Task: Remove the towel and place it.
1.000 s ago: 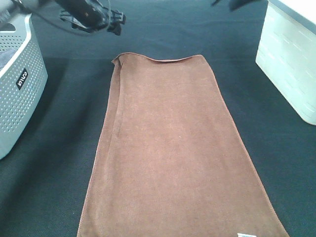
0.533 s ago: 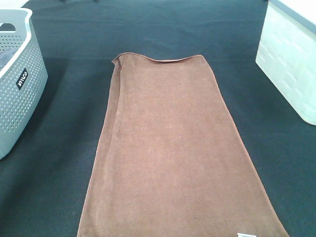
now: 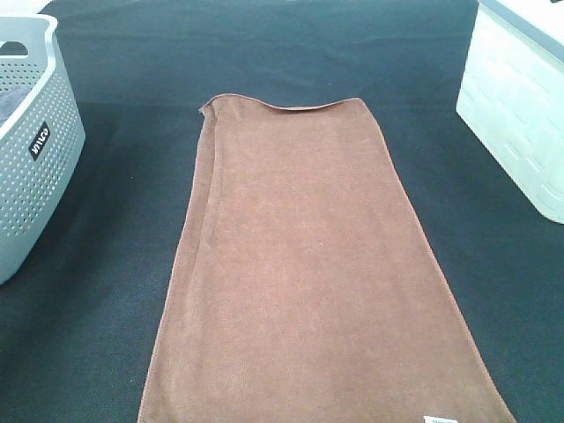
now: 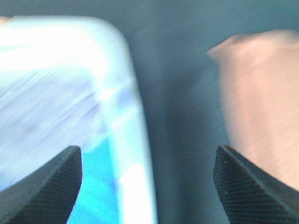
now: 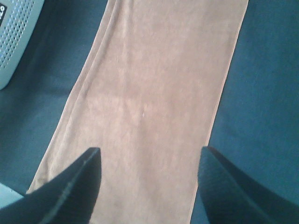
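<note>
The brown towel lies flat and lengthwise on the black table covering, with a small white tag at its near right corner. Neither gripper shows in the high view. In the right wrist view my right gripper is open and empty, high above the towel. In the blurred left wrist view my left gripper is open and empty, above the basket's rim, with the towel's corner off to one side.
A grey perforated laundry basket stands at the left edge, with a greyish cloth inside. A white bin stands at the right edge. The basket also shows in the right wrist view.
Both arms have drawn back out of the top of the high view. The towel has not moved.
</note>
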